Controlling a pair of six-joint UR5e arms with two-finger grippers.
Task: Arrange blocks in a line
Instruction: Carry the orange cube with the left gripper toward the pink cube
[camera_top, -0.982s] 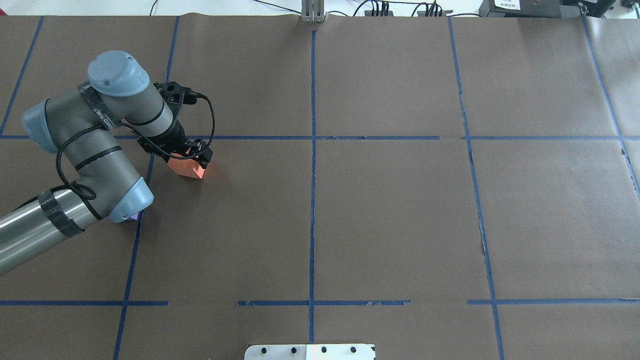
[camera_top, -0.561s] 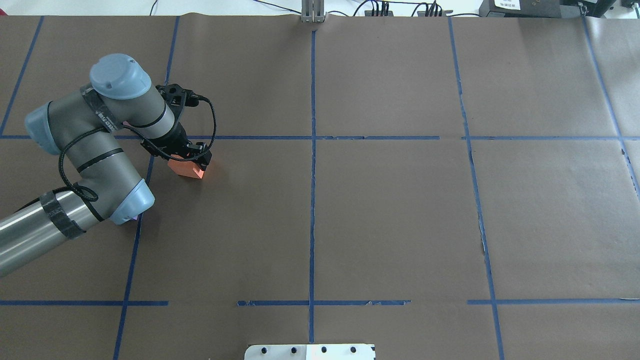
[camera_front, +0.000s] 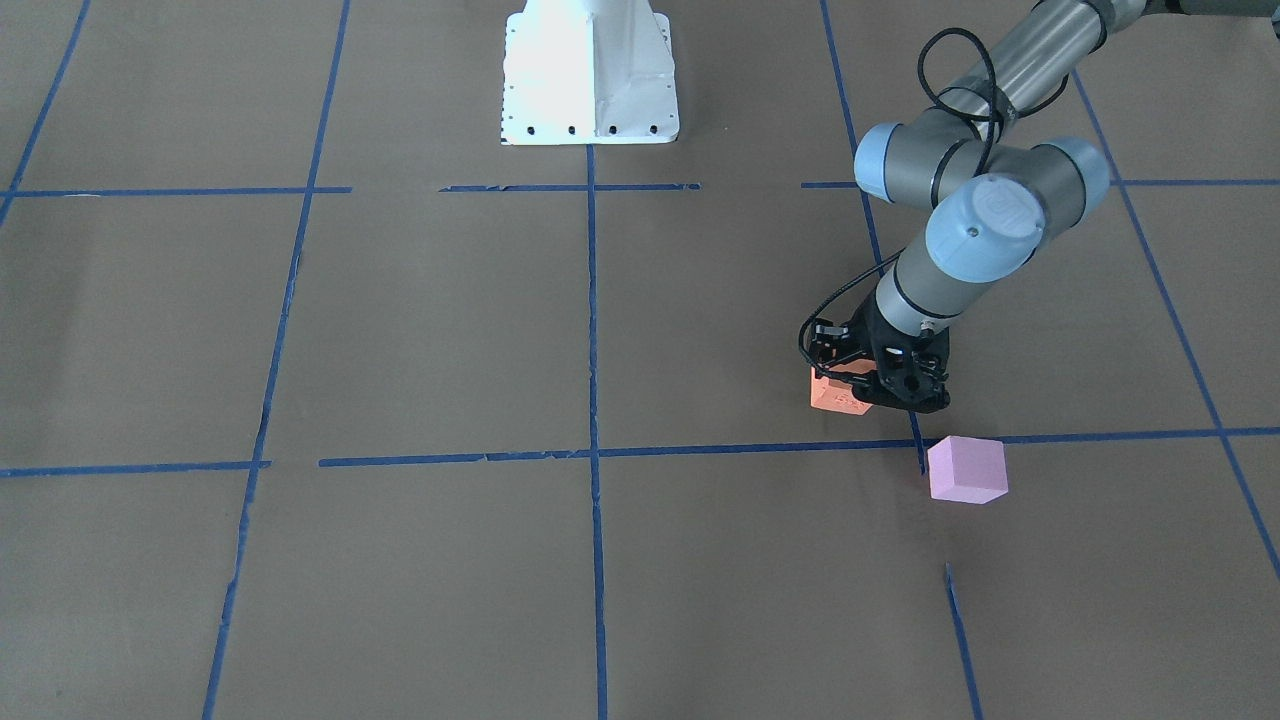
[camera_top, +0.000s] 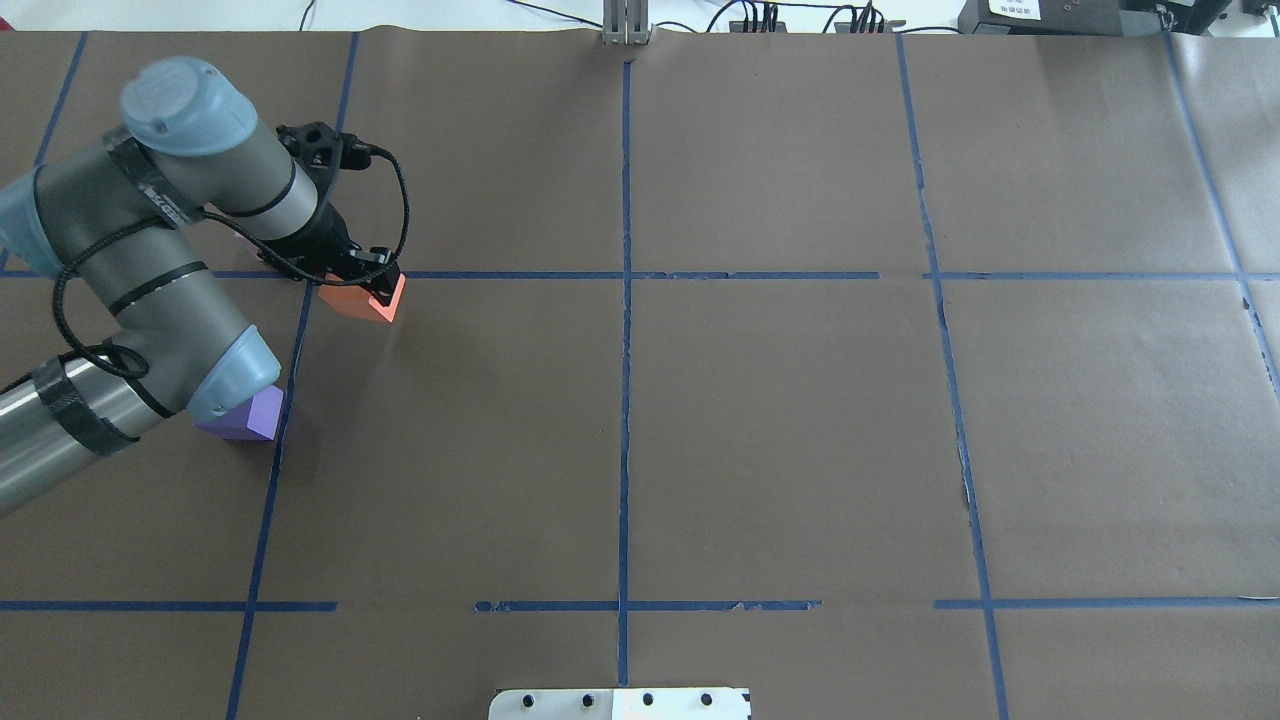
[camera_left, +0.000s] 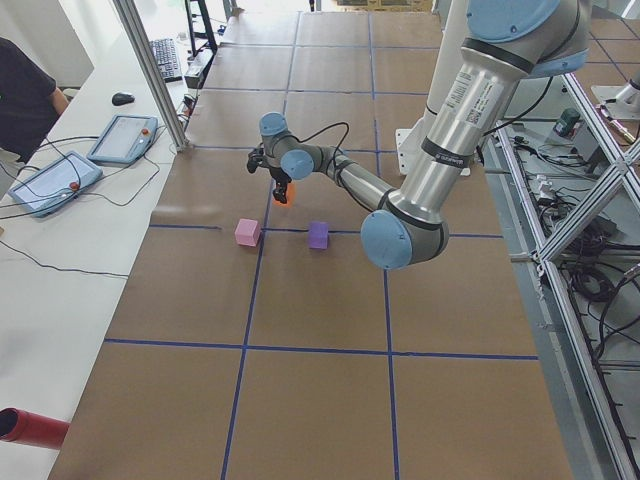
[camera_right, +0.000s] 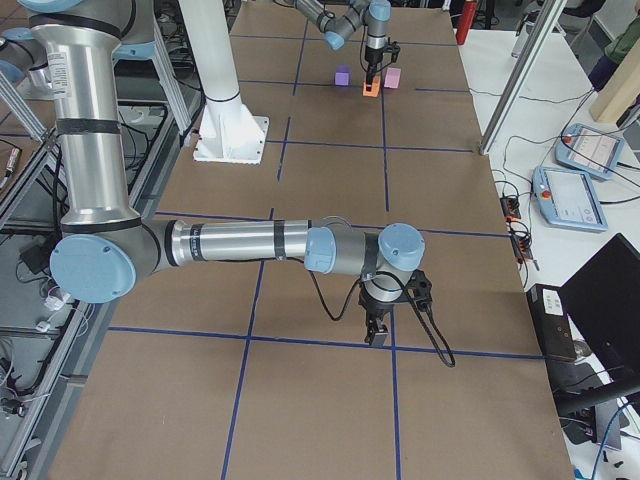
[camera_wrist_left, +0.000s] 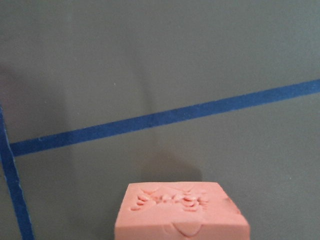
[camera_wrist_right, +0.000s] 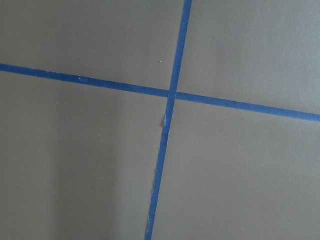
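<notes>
Now held: we see the left gripper (camera_top: 372, 285) closed on the orange block (camera_top: 362, 303), pinching it from above. It looks just off the counter (camera_top: 780, 430), though we cannot be sure.
Orange block's place: the far left part of the counter in the overhead view, right at a line of blue tape (camera_top: 500, 275).
Pink block (camera_front: 966, 469): loose on the counter near the orange one, farther from the robot and more to its left. The arm hides it from overhead.
Purple block (camera_top: 250, 414): loose, nearer the robot and left of the orange one, partly under the arm's elbow.
Deciding relation: pink and purple sit apart on one near-to-far line, with the orange block to the right of it. We judge the carry must go leftward into that line.
Long axis: none, since these are cubes; only the row's near-to-far direction counts.
Nearer arm: the left one. The right gripper (camera_right: 377, 335) hangs well apart at the counter's right end, and we cannot tell how its jaws stand.
Writing: none legible; the orange block's top bears a shallow relief we cannot read.
</notes>
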